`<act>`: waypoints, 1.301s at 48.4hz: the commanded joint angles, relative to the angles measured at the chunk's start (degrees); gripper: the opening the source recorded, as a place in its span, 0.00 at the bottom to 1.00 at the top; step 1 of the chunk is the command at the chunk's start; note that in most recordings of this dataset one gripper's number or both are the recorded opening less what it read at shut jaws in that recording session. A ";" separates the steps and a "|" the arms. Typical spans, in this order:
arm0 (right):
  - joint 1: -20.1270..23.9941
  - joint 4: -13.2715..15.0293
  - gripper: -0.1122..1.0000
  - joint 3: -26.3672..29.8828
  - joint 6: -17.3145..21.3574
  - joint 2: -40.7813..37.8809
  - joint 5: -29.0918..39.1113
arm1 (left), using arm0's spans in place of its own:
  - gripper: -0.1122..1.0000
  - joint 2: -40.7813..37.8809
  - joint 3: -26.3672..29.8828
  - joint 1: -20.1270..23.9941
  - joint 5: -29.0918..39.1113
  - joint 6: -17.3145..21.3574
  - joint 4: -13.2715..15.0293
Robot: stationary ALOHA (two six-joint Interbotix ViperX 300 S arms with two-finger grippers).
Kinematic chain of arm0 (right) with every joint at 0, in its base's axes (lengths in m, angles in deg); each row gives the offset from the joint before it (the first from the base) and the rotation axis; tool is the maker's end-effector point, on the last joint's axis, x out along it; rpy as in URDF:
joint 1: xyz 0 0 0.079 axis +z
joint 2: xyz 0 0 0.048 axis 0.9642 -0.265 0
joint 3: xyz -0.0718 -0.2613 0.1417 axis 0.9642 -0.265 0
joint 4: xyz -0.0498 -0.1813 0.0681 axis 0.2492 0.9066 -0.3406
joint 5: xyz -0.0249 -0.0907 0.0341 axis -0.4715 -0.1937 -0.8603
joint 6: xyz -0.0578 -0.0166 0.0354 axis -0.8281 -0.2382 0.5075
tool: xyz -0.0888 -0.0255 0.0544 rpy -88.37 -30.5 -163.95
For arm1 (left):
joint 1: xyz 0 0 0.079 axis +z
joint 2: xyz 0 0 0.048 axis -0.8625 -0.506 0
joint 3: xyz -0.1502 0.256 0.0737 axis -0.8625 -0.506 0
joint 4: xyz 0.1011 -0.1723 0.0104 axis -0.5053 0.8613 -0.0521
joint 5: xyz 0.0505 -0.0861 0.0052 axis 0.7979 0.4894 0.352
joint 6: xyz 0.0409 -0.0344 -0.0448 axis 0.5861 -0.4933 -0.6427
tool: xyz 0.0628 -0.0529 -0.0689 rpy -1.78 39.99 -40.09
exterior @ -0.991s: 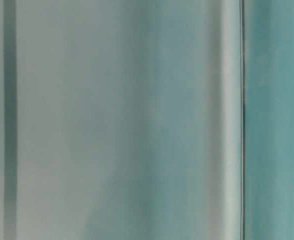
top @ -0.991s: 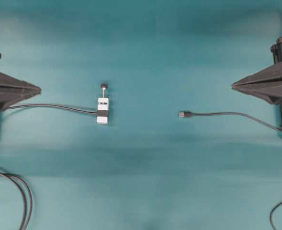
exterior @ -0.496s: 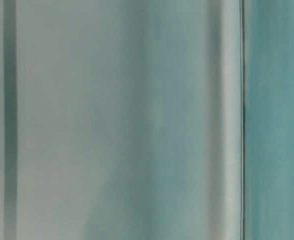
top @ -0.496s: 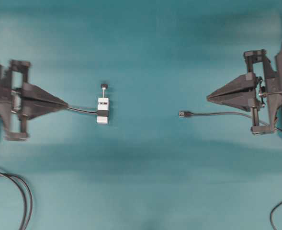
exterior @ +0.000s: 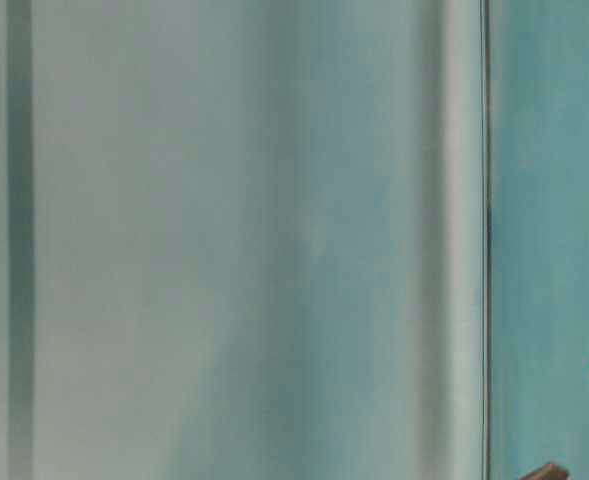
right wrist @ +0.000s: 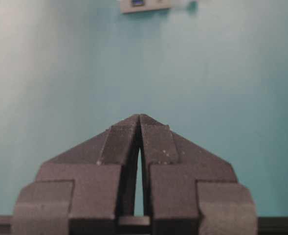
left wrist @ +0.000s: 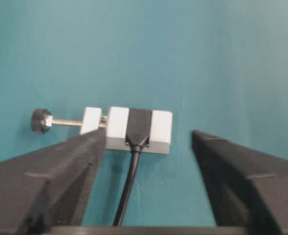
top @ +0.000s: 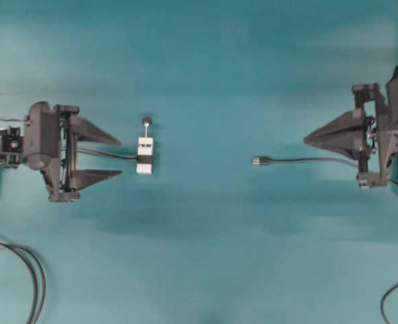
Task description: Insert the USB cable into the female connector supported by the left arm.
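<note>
As seen from the left wrist view, the left arm's fingers (left wrist: 41, 181) stand spread wide and released, one on each side of the frame, with nothing between them but the thin black cable (left wrist: 129, 188) running forward along the teal bench (left wrist: 222, 58). Just beyond the fingertips lies the female connector (left wrist: 129, 129), a white block with a black band across its middle; its screw with a black knob (left wrist: 40, 120) sticks out past the left-hand finger.

From overhead, the left gripper (top: 119, 157) opens toward the female connector (top: 144, 156), which sits just ahead of the tips, apart from them.

Across the bench, the right arm's fingers (right wrist: 141, 142) are clenched tip to tip on nothing. Overhead, the right gripper (top: 307, 140) points toward the middle; the USB cable (top: 300, 160) lies on the bench just beside and below those tips, its plug (top: 260, 160) ahead of them, well apart from the connector.
</note>
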 commanded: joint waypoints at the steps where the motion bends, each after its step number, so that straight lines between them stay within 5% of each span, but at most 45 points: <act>1: -0.70 0.00 0.10 -0.88 1.23 -0.18 -1.23 | 0.86 -0.35 1.14 0.18 -0.09 -0.26 0.53; 13: -0.70 0.18 0.15 -2.11 1.49 -0.18 -2.46 | 0.75 -0.79 0.09 0.62 -0.18 -0.18 0.88; 21: -2.46 0.18 0.48 -2.81 1.85 -0.53 -7.65 | 0.74 -3.43 -1.58 2.29 -7.47 -0.18 0.88; 28: -2.99 0.18 0.75 -2.55 2.37 -3.60 -5.45 | 0.73 -8.17 -0.70 2.64 -11.25 -0.18 0.88; 38: -2.81 0.18 0.71 0.35 2.37 -12.13 -7.03 | 0.73 -13.80 1.49 2.81 -11.69 0.88 0.79; 50: 0.00 0.18 0.70 3.16 2.46 -28.21 -20.92 | 0.73 -13.89 1.14 2.72 -11.95 0.53 0.70; 63: 2.46 0.18 0.70 8.00 2.37 -40.61 -22.94 | 0.73 -13.62 0.79 2.72 -11.51 0.09 0.70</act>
